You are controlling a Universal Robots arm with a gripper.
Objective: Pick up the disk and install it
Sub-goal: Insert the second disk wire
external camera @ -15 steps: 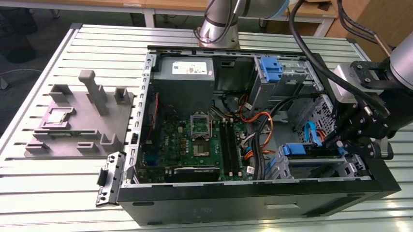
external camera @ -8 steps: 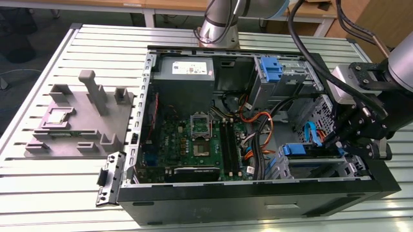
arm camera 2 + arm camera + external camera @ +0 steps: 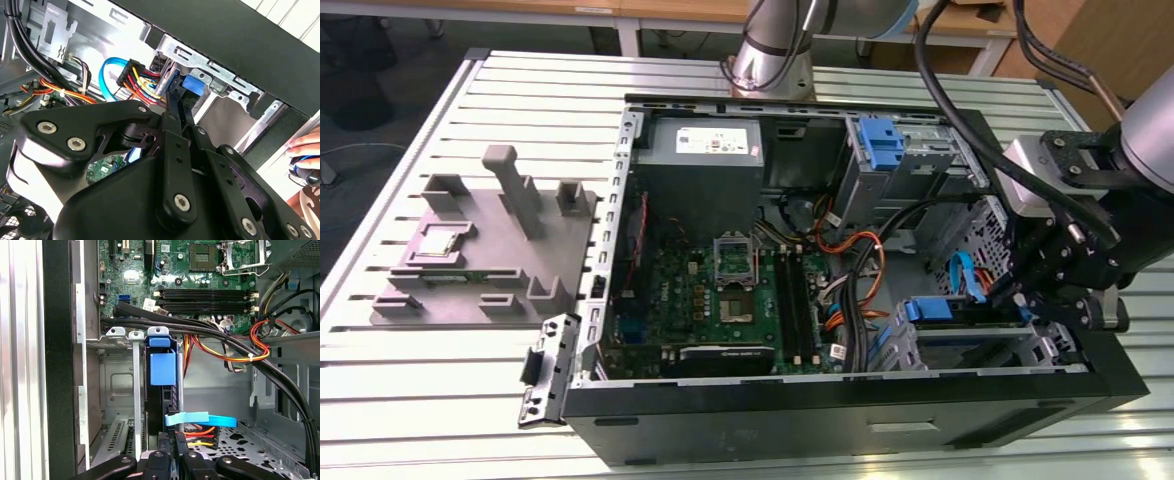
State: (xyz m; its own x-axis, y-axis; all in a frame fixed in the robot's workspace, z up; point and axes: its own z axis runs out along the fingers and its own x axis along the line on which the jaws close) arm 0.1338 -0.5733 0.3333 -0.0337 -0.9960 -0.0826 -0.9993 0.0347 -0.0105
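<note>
First wrist view: the disk (image 3: 162,385) stands on edge in the metal bay (image 3: 117,385), its blue bracket tab toward the motherboard (image 3: 200,285) and its far end at the gripper (image 3: 172,462).
Long axis: runs straight away from the fingertips, along the slot and toward the motherboard.
Direction from fingers: the disk lies directly ahead of the fingers, in line with them, not off to a side.
Fingers: drawn close together on the near edge of the disk; the narrow gap between them appears taken up by that edge, so I judge they pinch it.
Second wrist view: the fingers (image 3: 175,107) reach up to the blue bracket (image 3: 192,85) under the bay's metal frame; the cable plug (image 3: 132,72) sits just beside them.
Exterior view: the gripper (image 3: 1021,300) hangs over the case's (image 3: 854,400) corner nearest the camera on the exterior view's right, with the blue of the disk (image 3: 941,310) beside it.
Progress: the disk looks partly seated in the bay, though how deep I cannot tell.
Nearby: a person's hand (image 3: 306,152) is outside the case wall.
</note>
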